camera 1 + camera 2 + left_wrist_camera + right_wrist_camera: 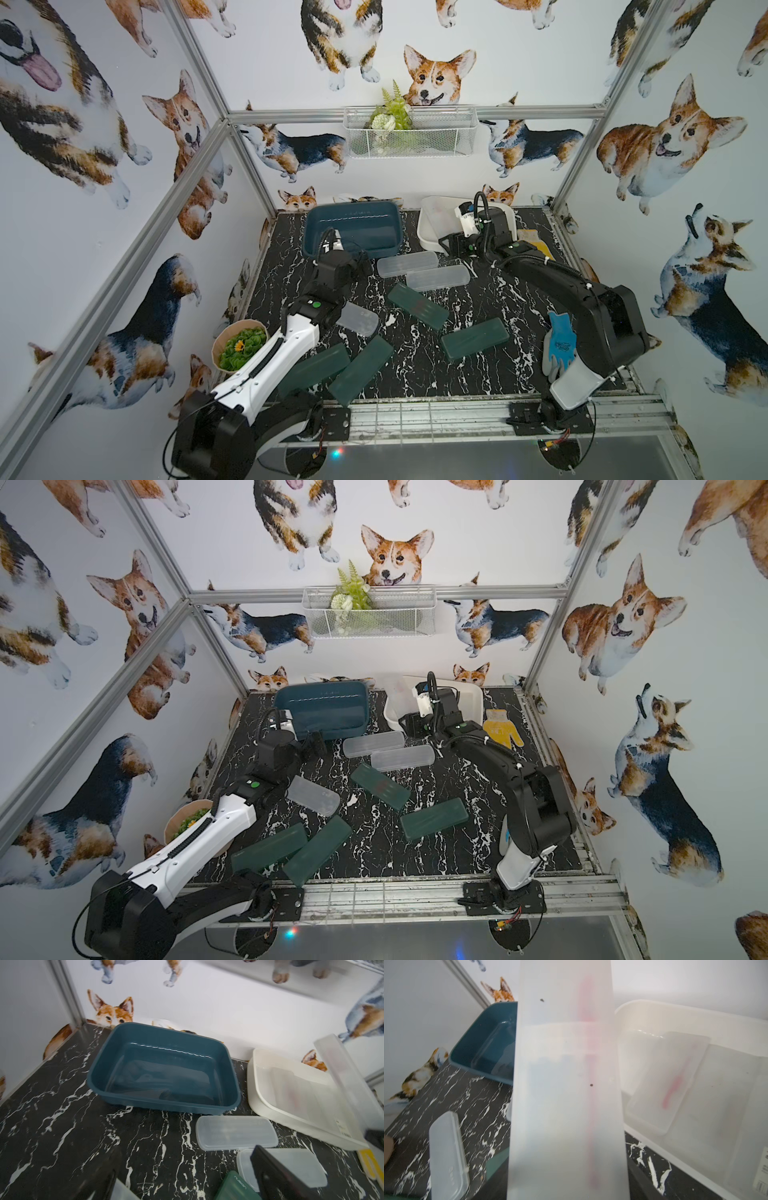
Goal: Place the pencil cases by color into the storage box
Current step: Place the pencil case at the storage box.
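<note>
Right gripper (449,244) grips a frosted white pencil case (566,1084), tilted above the white storage box (426,239), evidently to join the like-coloured case (670,1080) inside; left gripper (361,266) stands wide open, empty, by the blue box (351,204)

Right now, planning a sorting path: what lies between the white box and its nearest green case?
Two frosted cases lying flat, shown in both top views.

Overhead pair; wrist views share blue box (166,1106).
</note>
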Robot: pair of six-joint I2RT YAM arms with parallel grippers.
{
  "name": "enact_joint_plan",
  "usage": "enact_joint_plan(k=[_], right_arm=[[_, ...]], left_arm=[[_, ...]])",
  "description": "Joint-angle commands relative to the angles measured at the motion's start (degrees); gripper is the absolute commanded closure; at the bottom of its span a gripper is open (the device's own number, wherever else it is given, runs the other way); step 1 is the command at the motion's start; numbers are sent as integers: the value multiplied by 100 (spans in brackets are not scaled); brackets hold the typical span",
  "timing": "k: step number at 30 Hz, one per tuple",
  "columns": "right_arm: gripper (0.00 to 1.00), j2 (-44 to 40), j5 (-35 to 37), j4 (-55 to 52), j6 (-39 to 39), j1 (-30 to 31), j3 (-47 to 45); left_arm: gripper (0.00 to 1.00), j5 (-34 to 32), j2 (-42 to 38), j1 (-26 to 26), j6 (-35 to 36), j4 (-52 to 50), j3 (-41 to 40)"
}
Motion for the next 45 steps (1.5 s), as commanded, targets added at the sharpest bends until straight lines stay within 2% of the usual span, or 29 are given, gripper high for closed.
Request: enact_joint_plan(k=[1,8,24,45], right_arm=[[59,541,458,-312,662,-217,630],[57,1513,639,-1060,893,-354,1700],[56,3198,283,-1775,1617,-407,3717],[53,3895,10,-1893,2030,-250,4412]], left_arm=[[0,209,294,-391,746,496,177],[0,429,528,-788,1029,674,206],[0,499,475,-909,931,884,-18],[0,500,449,-917,866,966,-127]])
